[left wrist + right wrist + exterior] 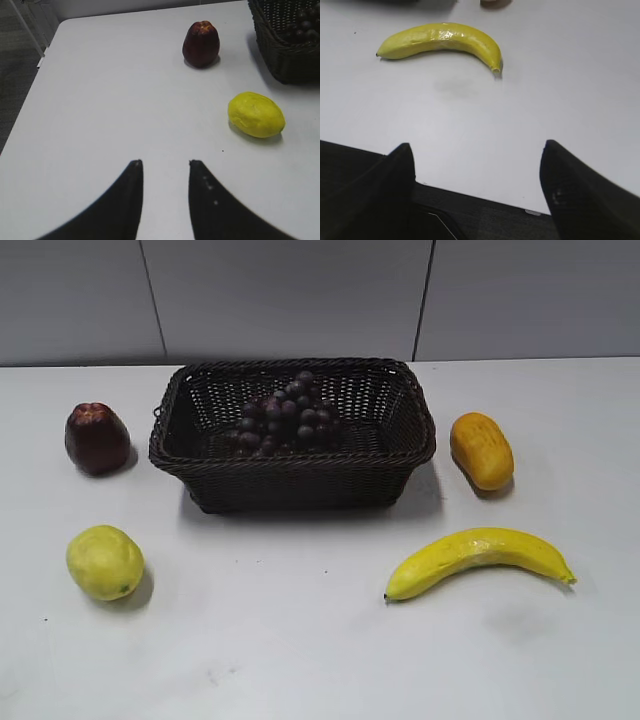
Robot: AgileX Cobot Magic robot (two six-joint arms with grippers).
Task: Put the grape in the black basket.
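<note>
The grape (287, 412) is lying inside the black basket (293, 477). A dark red fruit (96, 438) and lemon (104, 562) are sitting left of it, a banana (478, 558) and orange fruit (481, 450) right. The left gripper (165, 162) is hanging narrowly parted, the right gripper (476, 146) spread wide, both holding nothing.

Only the fingers show on either arm. Left gripper (165, 162): two matte black, curved fingers (125, 205) tapering to blunt tips, with a few pale specks on the one at 5 o'clock. Right gripper (477, 150): same black, wider blades.
</note>
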